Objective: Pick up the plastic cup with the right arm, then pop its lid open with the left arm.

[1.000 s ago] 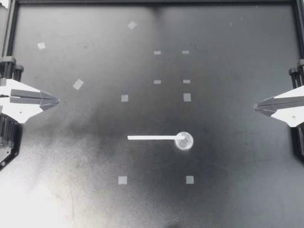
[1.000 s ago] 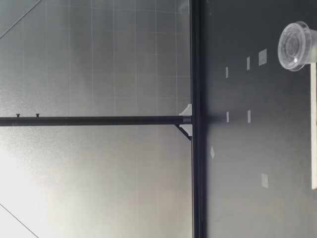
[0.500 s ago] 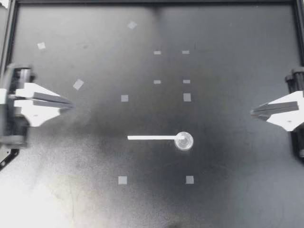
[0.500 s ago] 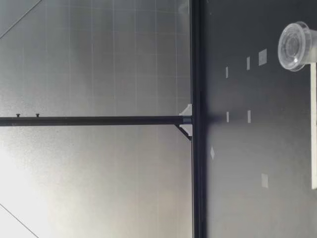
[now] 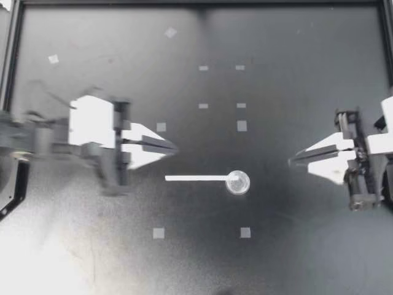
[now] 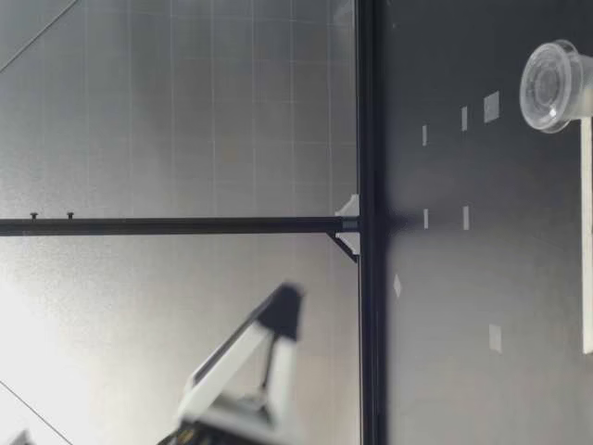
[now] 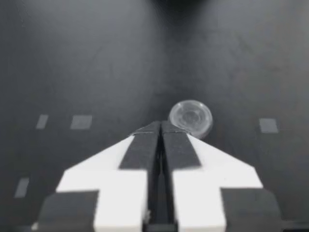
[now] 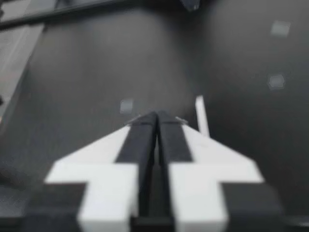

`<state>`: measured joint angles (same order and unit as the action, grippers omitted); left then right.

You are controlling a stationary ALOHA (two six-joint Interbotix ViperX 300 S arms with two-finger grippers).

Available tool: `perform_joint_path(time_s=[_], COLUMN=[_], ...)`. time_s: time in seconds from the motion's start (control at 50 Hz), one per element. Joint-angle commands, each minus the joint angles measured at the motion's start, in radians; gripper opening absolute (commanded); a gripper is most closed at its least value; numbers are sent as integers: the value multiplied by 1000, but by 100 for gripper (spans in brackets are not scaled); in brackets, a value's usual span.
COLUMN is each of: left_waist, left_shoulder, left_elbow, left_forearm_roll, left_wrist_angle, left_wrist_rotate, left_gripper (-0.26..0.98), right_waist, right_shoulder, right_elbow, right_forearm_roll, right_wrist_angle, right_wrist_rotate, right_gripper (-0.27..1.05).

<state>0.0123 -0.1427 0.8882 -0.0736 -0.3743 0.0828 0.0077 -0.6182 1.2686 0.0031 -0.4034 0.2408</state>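
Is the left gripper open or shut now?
Shut: the fingers of the left gripper press together, nothing between them; the clear cup sits ahead, untouched.

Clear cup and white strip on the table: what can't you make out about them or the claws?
Top view: left claw is blurred.
Left wrist view: white strip hidden under that claw; only the clear cup shows.
Right wrist view: cup hidden behind the right claw.
Low view: strip partly cut off by the edge.
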Motion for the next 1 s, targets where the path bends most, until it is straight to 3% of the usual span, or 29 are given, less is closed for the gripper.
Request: perform_joint_path(time_s=[0.0,0.2,0.58,0.98], left_waist=[2,-12,-55,-58], left_shoulder=[54,172,311,365], left_elbow=[-49,-126,-215,-215], left_forearm_roll=[3,14,23,26], left_wrist_angle=[-54,-71,-87,-123], left_wrist_rotate=[0,3,3,0], left_gripper=[5,5,5,5], right_waist=[9,37,75,67], right_shoulder=[12,34,313,630], right_elbow=[9,52,5,-109], right_forearm_roll=[-2,-2,-2,72], right_wrist_angle=[-26,-83,-146,-245], right_wrist_rotate=[38,120,210,193], right_gripper=[39,62,64,64])
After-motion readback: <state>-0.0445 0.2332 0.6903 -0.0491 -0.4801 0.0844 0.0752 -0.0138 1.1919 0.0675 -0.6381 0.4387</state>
